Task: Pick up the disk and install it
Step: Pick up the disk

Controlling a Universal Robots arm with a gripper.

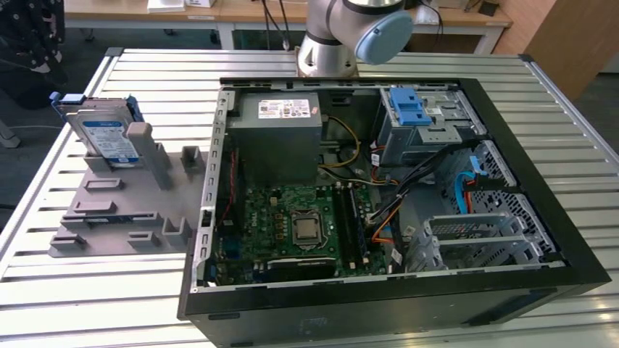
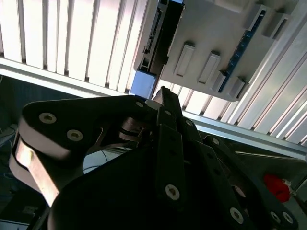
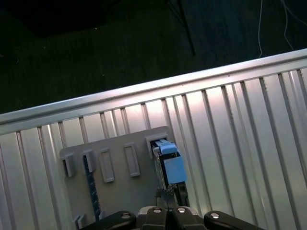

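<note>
One disk (image 1: 104, 138): it stands on edge in a slot of the grey holder (image 1: 106, 210), upper left of the exterior view, on the slatted table (image 1: 97, 304) beside the open computer case (image 1: 387, 303). It is not yet lifted.
Arm (image 1: 338, 36): its base sits at the top centre of the exterior view, behind the case.
First wrist view: the disk (image 3: 167, 160) shows edge-on in the holder (image 3: 120, 191), its blue end toward the gripper (image 3: 169, 192).
Second wrist view: the gripper (image 2: 162, 93) points at the blue end of the disk (image 2: 160, 33), beside the holder (image 2: 216, 43).
Gripper: the fingers look drawn together. They hold nothing and touch nothing, and they look to hang clear of the disk.
Step in hand: by my reading this is the approach for the pick, so the task is at its very start.
Doing it well: the fingers probably need to part wider than the disk is thick. They should come down square to its thin edge, centred, and close on the flat metal faces, not the blue rails. The lift should go straight along the slot.
Risk: a tilted grip could likely jam the disk against the slot walls or drag the holder with it.
</note>
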